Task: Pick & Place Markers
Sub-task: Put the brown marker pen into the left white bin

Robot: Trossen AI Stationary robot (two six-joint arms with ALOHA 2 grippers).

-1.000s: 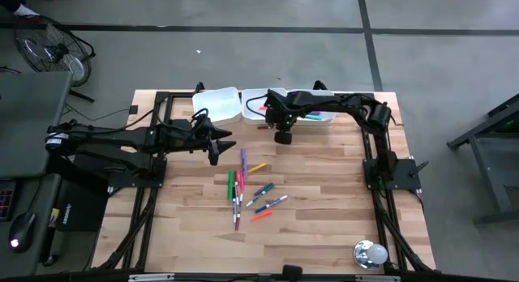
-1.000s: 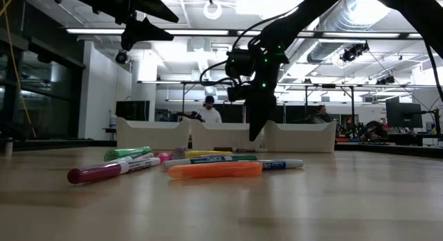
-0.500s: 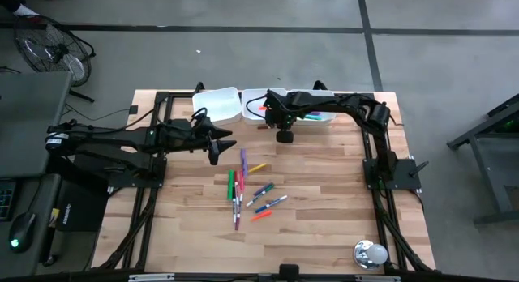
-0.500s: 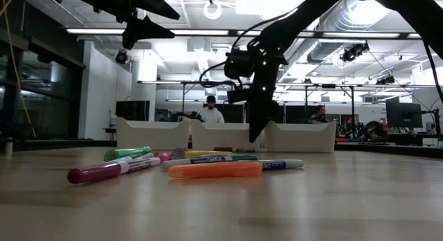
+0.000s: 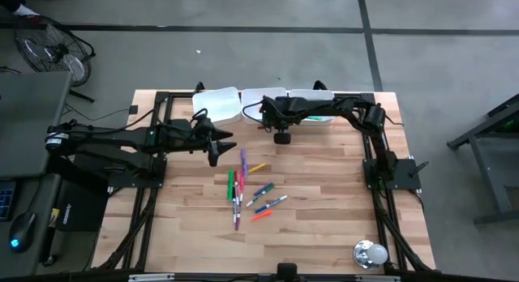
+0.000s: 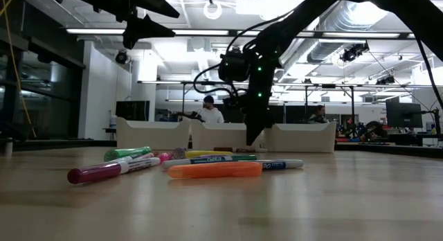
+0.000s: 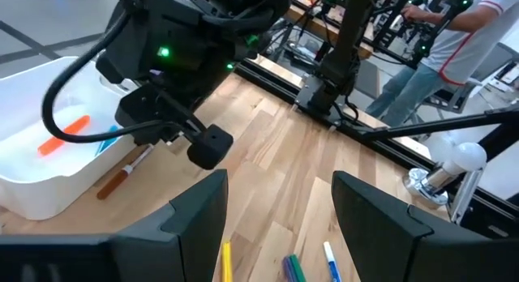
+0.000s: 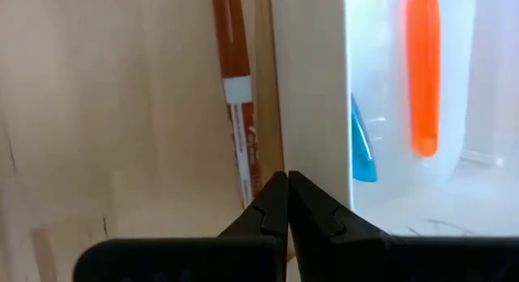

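Several markers (image 5: pixel 247 189) in green, purple, pink, blue, yellow and orange lie loose at the table's middle, and show close up in the low view (image 6: pixel 187 165). A brown marker with a white barrel (image 8: pixel 231 55) lies on the table along the middle white tray's near wall (image 8: pixel 308 87), also seen in the left wrist view (image 7: pixel 122 175). An orange marker (image 8: pixel 423 71) and a blue marker (image 8: pixel 362 148) lie in that tray. My right gripper (image 8: pixel 286 181) is shut, over the brown marker's white end. My left gripper (image 7: pixel 280 185) hangs open above the table (image 5: pixel 217 148), left of the loose markers. My right gripper's shut fingertips (image 8: pixel 272 197) point down at the brown marker's white end (image 8: pixel 241 164), right beside the tray wall. They hide the spot, so I cannot tell whether they touch the marker or the table.
Three white trays stand in a row at the far edge (image 5: pixel 217 105) (image 5: pixel 253 97) (image 5: pixel 318 113). A round silver object (image 5: pixel 370 254) sits at the near right corner. Bare wood lies around the loose markers. People stand in the room beyond the table.
My right arm's wrist has shifted slightly toward the table's left and tipped, while its shut fingertips have stayed beside the middle tray. The markers have not moved.
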